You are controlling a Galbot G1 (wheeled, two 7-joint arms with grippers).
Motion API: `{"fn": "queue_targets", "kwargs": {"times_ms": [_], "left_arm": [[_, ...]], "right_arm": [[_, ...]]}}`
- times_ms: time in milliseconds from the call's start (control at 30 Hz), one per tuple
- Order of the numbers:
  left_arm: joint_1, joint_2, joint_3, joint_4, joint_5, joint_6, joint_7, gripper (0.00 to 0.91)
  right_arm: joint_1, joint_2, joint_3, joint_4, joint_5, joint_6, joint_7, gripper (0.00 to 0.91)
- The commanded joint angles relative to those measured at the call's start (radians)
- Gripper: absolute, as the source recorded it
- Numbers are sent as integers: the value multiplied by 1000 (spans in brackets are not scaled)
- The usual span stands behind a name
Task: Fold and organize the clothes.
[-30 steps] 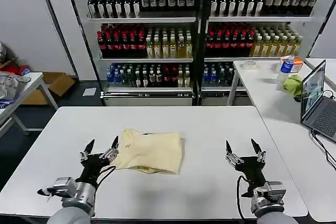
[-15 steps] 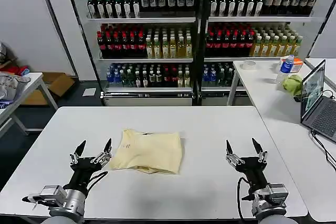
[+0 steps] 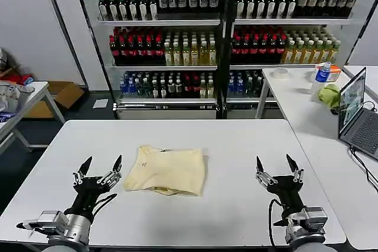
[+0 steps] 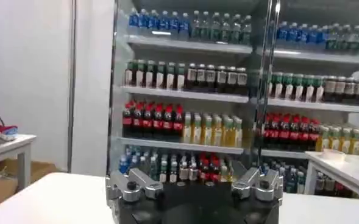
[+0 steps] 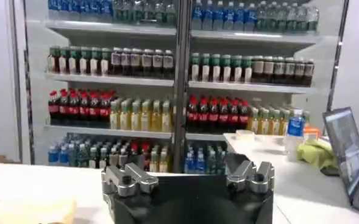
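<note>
The clothes (image 3: 168,170), one pale yellow folded garment, lie in a rough rectangle at the middle of the white table (image 3: 236,140). A corner of them shows in the right wrist view (image 5: 27,210). My left gripper (image 3: 98,168) stands open near the table's front left, a short gap left of the garment, fingertips forward, holding nothing. My right gripper (image 3: 275,166) stands open at the front right, well clear of the cloth, also with nothing in it. In the wrist views each gripper's fingers (image 4: 133,184) (image 5: 127,179) are spread wide.
Shelves of bottles (image 3: 218,39) stand behind the table. A second table (image 3: 307,104) on the right carries a laptop (image 3: 356,116), a bright green bundle (image 3: 329,95) and a blue bottle (image 3: 322,74). A side table with a cloth pile (image 3: 10,95) is at the far left.
My left gripper has drawn back left and toward the table's front edge, away from the garment's near left corner it was beside. The right gripper and the garment have stayed put.
</note>
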Motion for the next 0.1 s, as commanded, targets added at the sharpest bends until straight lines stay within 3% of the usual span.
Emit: {"fn": "queue_targets", "kwargs": {"times_ms": [33, 100], "left_arm": [[8, 6, -19, -6, -10, 4, 9, 907], [7, 7, -22, -4, -13, 7, 12, 907]], "right_arm": [[6, 9, -7, 1, -9, 3, 0, 907], [12, 12, -8, -2, -4, 13, 0, 907]]}}
